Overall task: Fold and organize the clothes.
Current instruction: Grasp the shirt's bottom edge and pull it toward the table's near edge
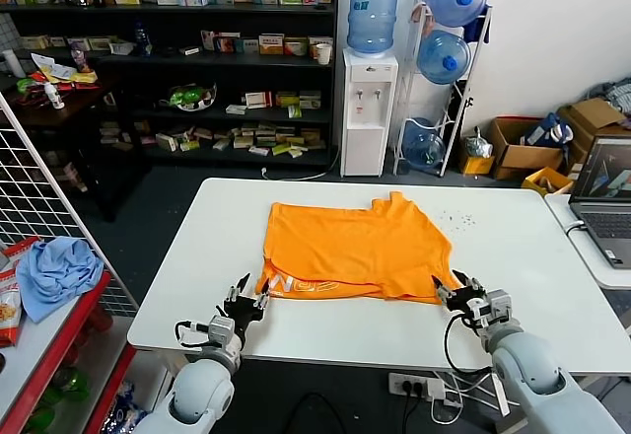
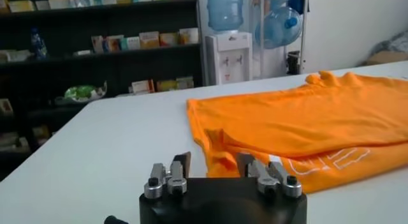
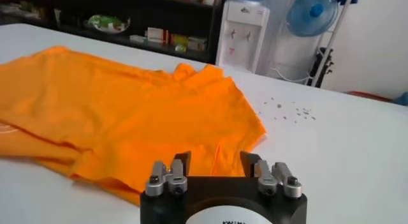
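Note:
The orange T-shirt (image 1: 353, 249) lies partly folded on the white table (image 1: 552, 286), with white lettering showing along its near edge. My left gripper (image 1: 248, 298) is open and empty just before the shirt's near left corner (image 2: 217, 156). My right gripper (image 1: 455, 291) is open and empty at the shirt's near right corner (image 3: 210, 156). In the left wrist view the shirt (image 2: 299, 126) spreads ahead of the open left gripper (image 2: 214, 161). In the right wrist view the shirt (image 3: 121, 117) spreads ahead of the open right gripper (image 3: 215, 160).
A light blue cloth (image 1: 57, 271) lies on a red side shelf at left, in front of a white wire grid (image 1: 39, 187). A laptop (image 1: 603, 197) sits on a second table at right. Shelves (image 1: 197, 69), a water dispenser (image 1: 369, 108) and boxes stand beyond the table.

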